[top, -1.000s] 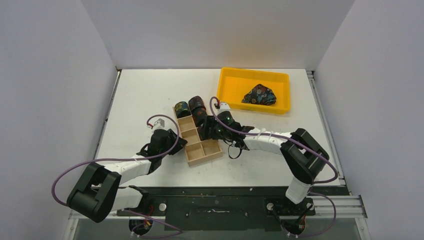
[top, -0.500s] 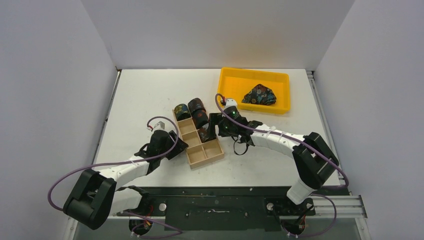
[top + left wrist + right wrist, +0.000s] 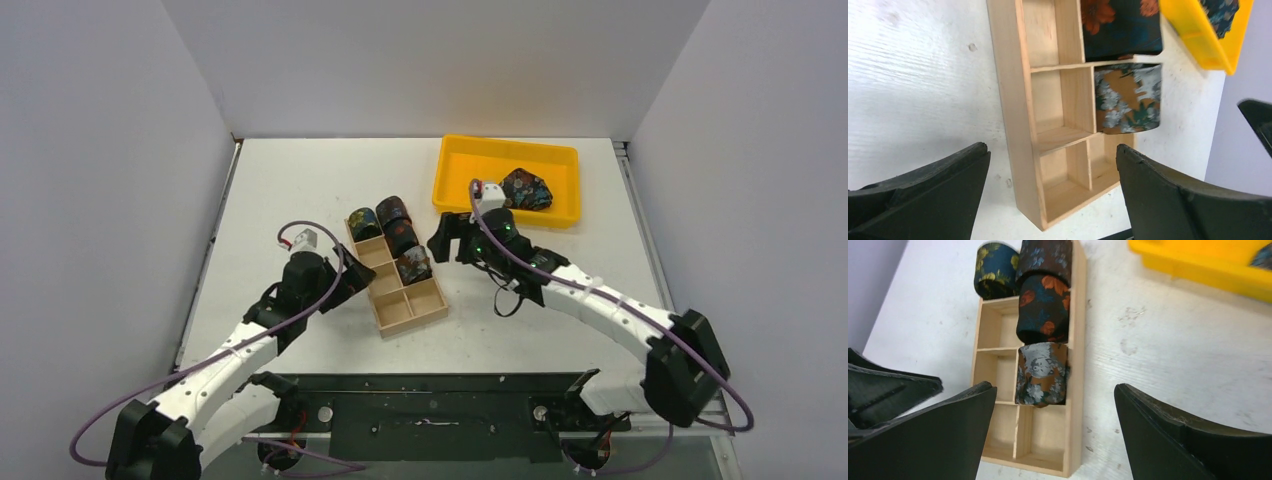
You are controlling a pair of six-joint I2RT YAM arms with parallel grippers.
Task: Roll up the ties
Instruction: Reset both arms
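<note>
Several rolled ties sit in the wooden box [image 3: 410, 305]: a brown one with grey-blue flowers [image 3: 413, 265] [image 3: 1042, 372] [image 3: 1128, 97], a dark one with orange flowers [image 3: 401, 238] [image 3: 1043, 310], a dark red one [image 3: 392, 211] and a blue-yellow one [image 3: 363, 222]. A crumpled tie [image 3: 526, 190] lies in the yellow tray [image 3: 470, 160]. My left gripper [image 3: 352, 284] [image 3: 1050, 150] is open beside the box's left wall. Just right of the box, my right gripper [image 3: 447, 243] [image 3: 1054, 389] hangs open. Neither gripper holds anything.
The box's nearest compartments [image 3: 1048, 435] hold nothing, and its left column holds only the blue-yellow tie. The yellow tray's near wall [image 3: 1198, 270] is close behind my right gripper. White walls close in the table at the left, back and right.
My right gripper has opened, left the brown tie in the box and drawn back toward the tray. The left gripper has opened and eased away from the box's side.
</note>
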